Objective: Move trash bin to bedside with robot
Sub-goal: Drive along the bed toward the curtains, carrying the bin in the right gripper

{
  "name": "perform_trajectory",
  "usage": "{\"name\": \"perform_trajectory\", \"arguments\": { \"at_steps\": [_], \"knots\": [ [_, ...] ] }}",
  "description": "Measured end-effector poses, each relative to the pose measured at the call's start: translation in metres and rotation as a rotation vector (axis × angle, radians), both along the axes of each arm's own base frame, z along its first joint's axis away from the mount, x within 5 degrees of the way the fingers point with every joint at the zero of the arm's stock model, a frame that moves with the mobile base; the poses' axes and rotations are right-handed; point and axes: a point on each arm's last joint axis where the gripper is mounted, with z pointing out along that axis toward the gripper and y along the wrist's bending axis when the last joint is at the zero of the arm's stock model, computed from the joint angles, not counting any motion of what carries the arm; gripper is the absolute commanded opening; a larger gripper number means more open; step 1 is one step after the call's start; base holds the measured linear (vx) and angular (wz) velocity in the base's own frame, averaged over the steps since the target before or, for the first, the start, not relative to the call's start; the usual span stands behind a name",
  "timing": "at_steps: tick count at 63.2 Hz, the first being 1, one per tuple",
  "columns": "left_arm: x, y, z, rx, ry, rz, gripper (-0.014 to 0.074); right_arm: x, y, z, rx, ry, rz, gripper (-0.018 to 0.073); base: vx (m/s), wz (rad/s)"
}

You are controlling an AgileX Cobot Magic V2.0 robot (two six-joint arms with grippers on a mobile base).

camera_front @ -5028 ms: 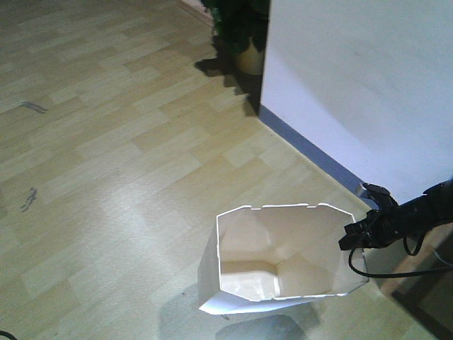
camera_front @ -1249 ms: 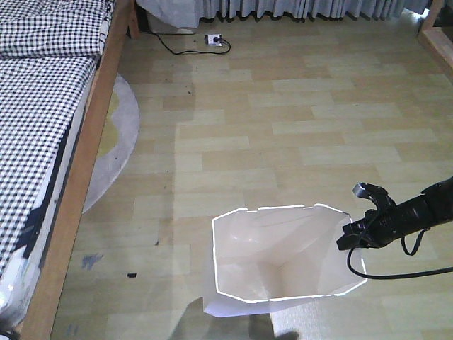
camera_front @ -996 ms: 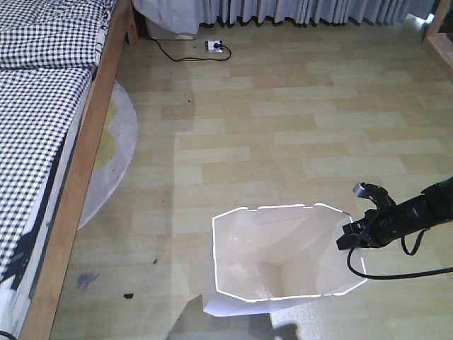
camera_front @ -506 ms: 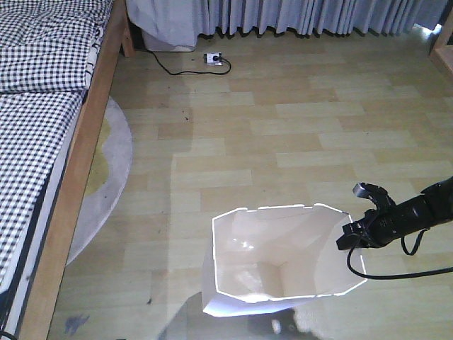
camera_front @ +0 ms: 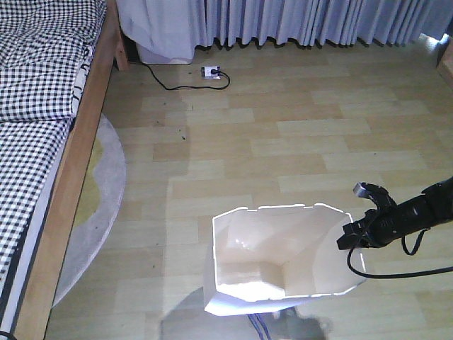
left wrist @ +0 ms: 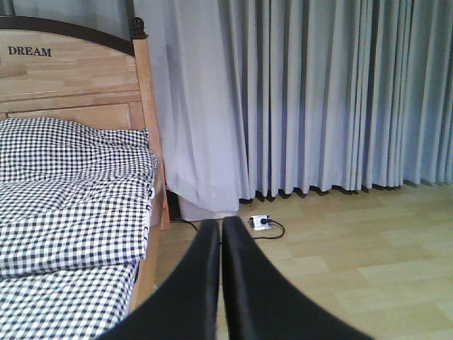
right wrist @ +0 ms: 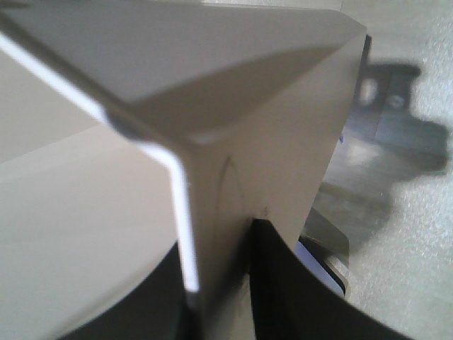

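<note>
The white trash bin (camera_front: 269, 244) stands low in the front view, its octagonal rim up and its cream inside showing. My right gripper (camera_front: 352, 237), on a thin black arm with a trailing cable, is shut on the bin's right rim. In the right wrist view the bin wall (right wrist: 233, 106) runs between the two black fingers (right wrist: 297, 297). The bed (camera_front: 35, 106), with checked bedding and a wooden frame, lies along the left; a strip of floor separates it from the bin. My left gripper (left wrist: 221, 227) is shut on nothing and faces the curtains.
A round pale rug (camera_front: 102, 205) pokes out from under the bed. A white power strip (camera_front: 210, 71) with a black cable lies by the grey curtains (camera_front: 318, 21). A wooden furniture edge (camera_front: 447, 67) shows at the far right. Light wooden floor surrounds the bin.
The view swung from a wall corner with a plant to the bed and curtains. The bed has slid left and the curtains have come closer. The right gripper keeps its hold on the bin.
</note>
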Motion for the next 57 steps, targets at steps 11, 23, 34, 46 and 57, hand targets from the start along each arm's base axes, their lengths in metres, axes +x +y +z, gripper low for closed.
{"name": "perform_trajectory", "arguments": {
  "at_steps": [11,23,34,46,57],
  "knots": [
    [0.0,0.0,0.0,0.0,0.0,0.0,-0.0006,0.0003,-0.0001,0.0001,0.0,-0.001,0.0,-0.0003,0.23,0.05],
    [0.0,0.0,0.0,0.0,0.0,0.0,-0.0006,0.0003,-0.0001,0.0001,0.0,-0.001,0.0,-0.0003,0.2,0.08],
    [0.0,0.0,0.0,0.0,0.0,0.0,-0.0006,0.0003,-0.0001,0.0001,0.0,-0.001,0.0,-0.0003,0.19,0.13],
    [0.0,0.0,0.0,0.0,0.0,0.0,-0.0006,0.0003,0.0,0.0001,0.001,-0.001,-0.001,-0.0003,0.16,0.13],
    [0.0,0.0,0.0,0.0,0.0,0.0,-0.0006,0.0003,0.0001,0.0002,0.002,0.0,0.0,-0.0003,0.14,0.12]
  ]
}}
